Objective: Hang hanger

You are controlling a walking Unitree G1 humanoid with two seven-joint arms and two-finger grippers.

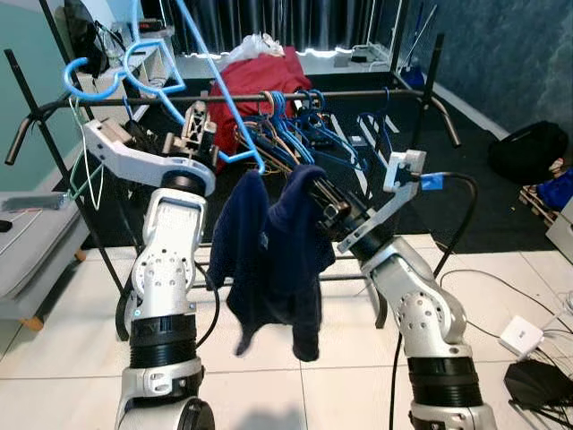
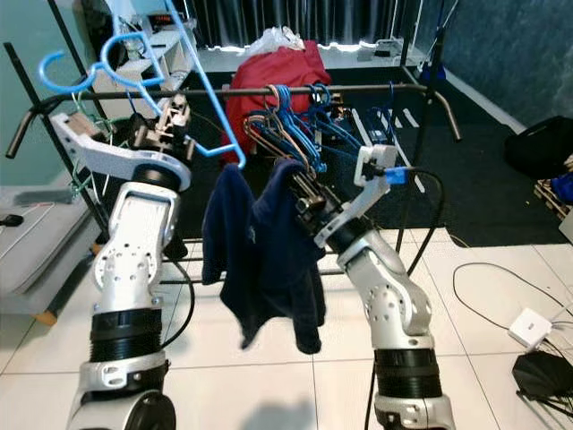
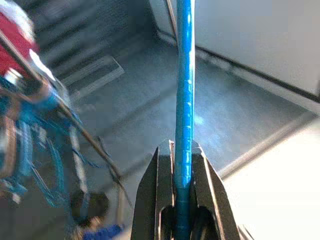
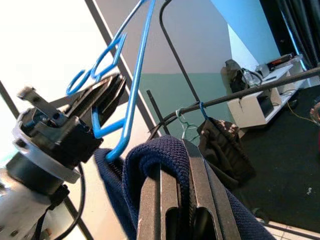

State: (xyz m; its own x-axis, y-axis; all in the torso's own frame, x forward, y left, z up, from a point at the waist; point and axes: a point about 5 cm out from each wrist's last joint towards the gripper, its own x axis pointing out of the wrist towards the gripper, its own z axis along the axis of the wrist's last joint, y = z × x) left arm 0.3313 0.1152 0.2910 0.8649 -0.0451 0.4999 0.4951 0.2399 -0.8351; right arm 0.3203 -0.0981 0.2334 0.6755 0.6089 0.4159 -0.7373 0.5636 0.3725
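Hanger in light blue plastic is sitting clamped in my left gripper; I'm seeing its two black fingers pressed against either side of one thin blue bar, which is running straight out past the fingertips. From the head camera, the hanger's hook is curling up and to the left of those jaws, above the black clothes rail, and one long blue arm of it is slanting down toward the navy sweater.

My right gripper is pinching a fold of that navy knit, fingers closed tight with the fabric bunched over and between them. The sweater is drooping below both jaws, draped in two lobes between the arms. In the right wrist view, the lower tip of the hanger is hooking just at the sweater's edge, right beside my right fingertips, with the left gripper close behind it.

Beyond both jaws, a cluster of blue hangers is hanging on the rail, and a red bundle of cloth is lying behind it. A dark garment is hanging further along the rail.
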